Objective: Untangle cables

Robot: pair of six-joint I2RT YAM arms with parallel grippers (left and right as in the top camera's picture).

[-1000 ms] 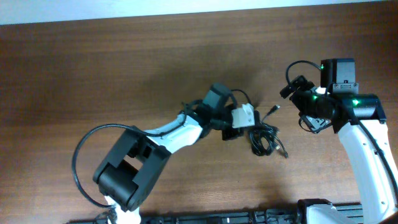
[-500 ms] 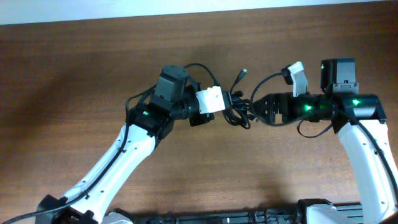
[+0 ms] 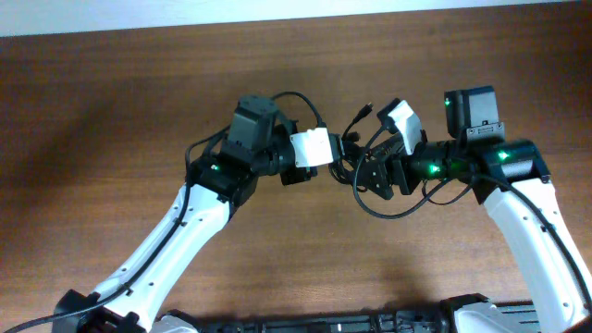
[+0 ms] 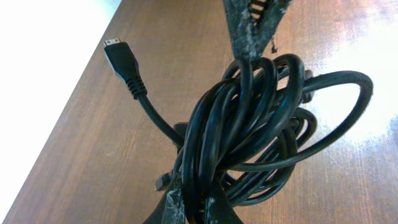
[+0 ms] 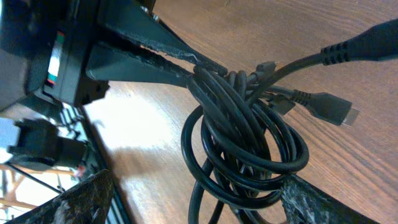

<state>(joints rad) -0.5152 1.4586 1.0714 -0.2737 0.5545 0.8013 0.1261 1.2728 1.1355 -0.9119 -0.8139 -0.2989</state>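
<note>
The cables point(image 3: 356, 159) are a knotted bundle of thin black cords held in the air between my two grippers. My left gripper point(image 3: 339, 161) is shut on the bundle; the left wrist view shows its fingers point(image 4: 202, 204) pinching the lower strands of the coil point(image 4: 249, 130). A plug end point(image 4: 121, 56) sticks up to the left. My right gripper point(image 3: 373, 172) is open. In the right wrist view its fingers point(image 5: 196, 186) stand wide apart with the loops point(image 5: 242, 143) hanging between them. A loop point(image 3: 398, 205) of the gripper's own wire sags below the right gripper.
The brown wooden table point(image 3: 111, 111) lies under both arms. A white wall edge point(image 3: 277, 7) runs along the far side. The arm bases and their own black wires point(image 3: 305, 324) are at the near edge.
My left gripper lifted the bundle from the table and carried it up and left. My right gripper swung in to the bundle and now straddles it.
</note>
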